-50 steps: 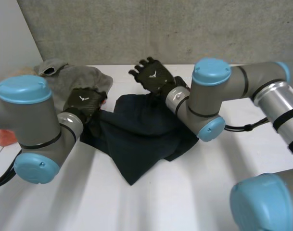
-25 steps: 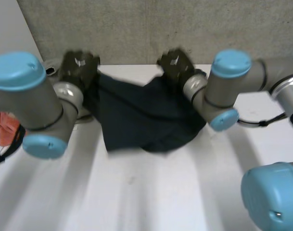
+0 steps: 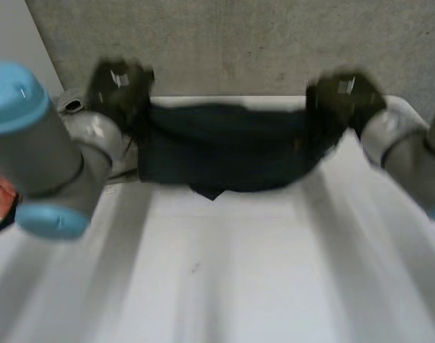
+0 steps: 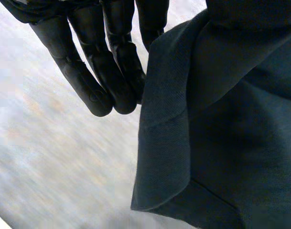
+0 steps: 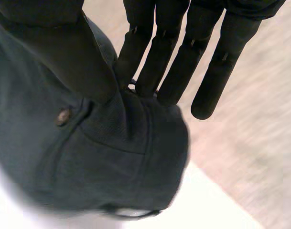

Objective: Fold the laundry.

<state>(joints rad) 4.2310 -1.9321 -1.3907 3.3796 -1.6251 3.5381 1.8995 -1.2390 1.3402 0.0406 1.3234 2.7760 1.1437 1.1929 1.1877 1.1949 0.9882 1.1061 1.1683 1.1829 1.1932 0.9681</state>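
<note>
- Left hand (image 3: 121, 84) and right hand (image 3: 342, 96), head view: each pinches an upper end of the dark navy woven garment (image 3: 224, 146), spread taut between them above the far side of the white table (image 3: 224, 271). A bare grey concrete wall (image 3: 238, 43) stands behind, and a crumpled grey cloth (image 3: 71, 103) lies by the left arm.
- Left wrist view: straight fingers (image 4: 104, 71) nip the garment's (image 4: 207, 143) hemmed edge.
- Right wrist view: the thumb (image 5: 73, 52) clamps the garment (image 5: 112, 157), near its small brown button (image 5: 63, 116), against straight fingers (image 5: 183, 52).
</note>
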